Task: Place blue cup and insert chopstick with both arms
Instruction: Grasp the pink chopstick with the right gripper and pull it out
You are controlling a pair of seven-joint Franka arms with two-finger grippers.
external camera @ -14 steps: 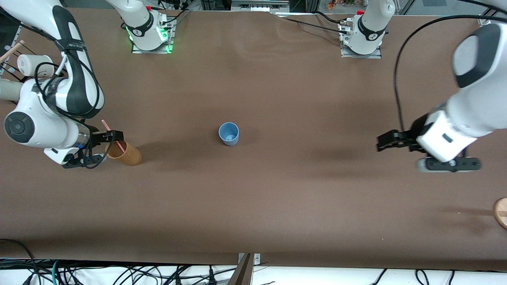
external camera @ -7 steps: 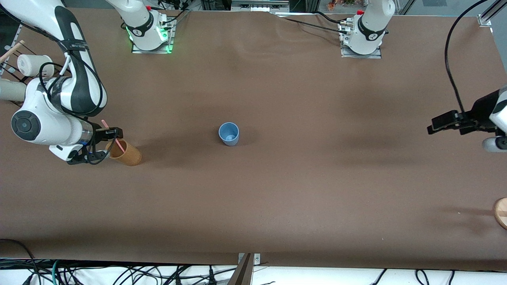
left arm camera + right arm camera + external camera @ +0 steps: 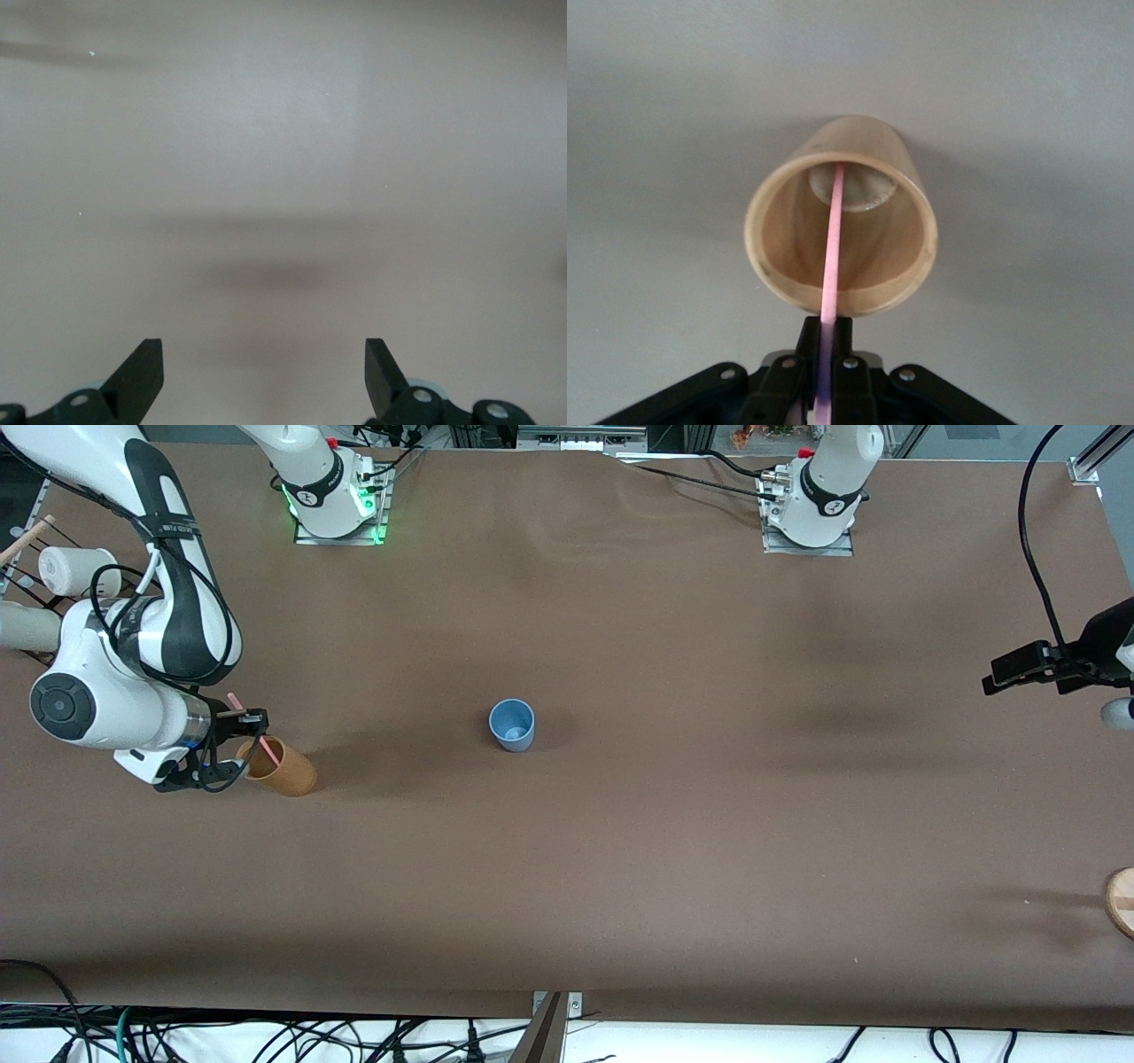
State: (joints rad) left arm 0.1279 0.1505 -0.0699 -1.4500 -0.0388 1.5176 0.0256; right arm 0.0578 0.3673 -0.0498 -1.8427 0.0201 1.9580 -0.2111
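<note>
Two white jointed arms w/ dark grey joint bands are seen. Right arm (image 3: pixel 133 646): black cables looped along it, round grey end cap, green light at its base. Left arm (image 3: pixel 1107 655): black cable arcing above, red button by its base. Black grippers, screw heads visible near the jaws in both wrist views.

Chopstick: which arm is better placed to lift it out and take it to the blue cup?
Right. The right gripper is shut on the chopstick, whose tip sits inside the tan cup. The left gripper is open over bare table at its own end, away from the blue cup.
</note>
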